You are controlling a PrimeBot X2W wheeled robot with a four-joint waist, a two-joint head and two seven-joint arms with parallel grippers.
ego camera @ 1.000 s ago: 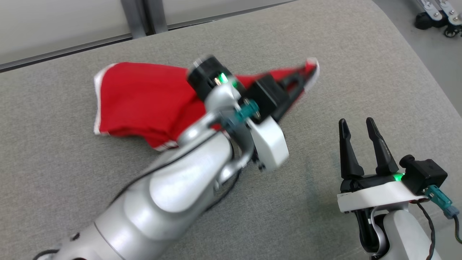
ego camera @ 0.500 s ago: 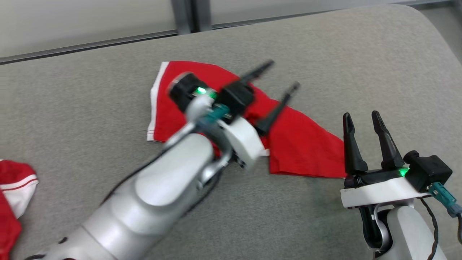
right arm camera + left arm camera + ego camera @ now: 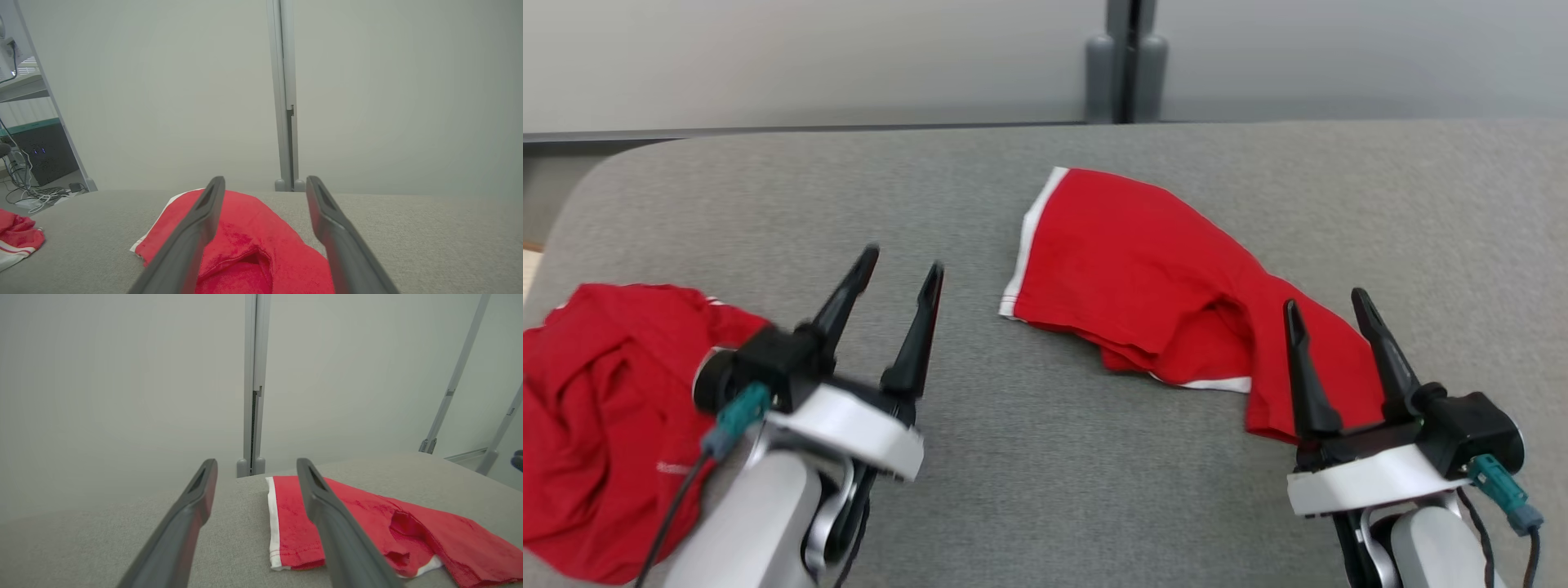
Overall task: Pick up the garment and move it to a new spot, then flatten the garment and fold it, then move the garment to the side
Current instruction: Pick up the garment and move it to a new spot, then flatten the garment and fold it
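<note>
The garment (image 3: 1143,269) is red with white trim and lies loosely folded and rumpled on the grey padded table (image 3: 1045,490), right of centre. My left gripper (image 3: 905,259) is open and empty at the lower left, well left of the garment. In the left wrist view the left gripper (image 3: 256,462) points past the garment's (image 3: 429,531) white-edged end. My right gripper (image 3: 1325,298) is open at the lower right, its fingers over the garment's near right end. The right wrist view shows the right gripper (image 3: 265,179) with the garment (image 3: 261,232) between and below the open fingers.
A second red garment (image 3: 596,408) with white stripes lies heaped at the table's left edge, beside my left forearm, and appears as the red heap (image 3: 16,237) in the right wrist view. A grey post (image 3: 1125,65) and pale wall stand behind the table.
My left gripper opened, let go of the garment and drew back to the lower left. The garment now lies free on the table. The head camera turned, shifting the whole view.
</note>
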